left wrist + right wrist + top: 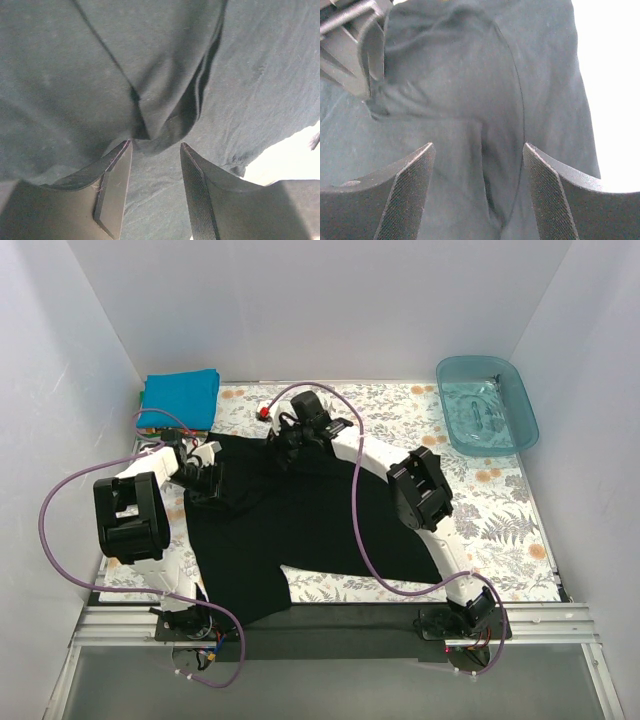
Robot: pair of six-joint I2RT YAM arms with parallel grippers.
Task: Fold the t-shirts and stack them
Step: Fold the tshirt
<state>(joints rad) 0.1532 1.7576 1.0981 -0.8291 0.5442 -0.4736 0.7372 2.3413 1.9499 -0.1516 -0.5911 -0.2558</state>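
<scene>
The large black t-shirt (300, 525) lies spread on the floral tablecloth (500, 510), with its upper left part bunched. My left gripper (207, 476) is low on the shirt's left edge. In the left wrist view (156, 147) it is open, with a raised fold of black cloth (160, 125) at its fingertips. My right gripper (285, 442) is over the shirt's top edge. In the right wrist view (478, 147) it is open above a creased fold (495, 165). The left gripper (357, 55) shows at that view's top left. A folded blue t-shirt (180, 398) lies at the back left.
A translucent teal tub (487, 405) stands at the back right. A small red and white item (265, 413) is part of my right gripper. White walls close in the left, back and right. Purple cables loop from both arms.
</scene>
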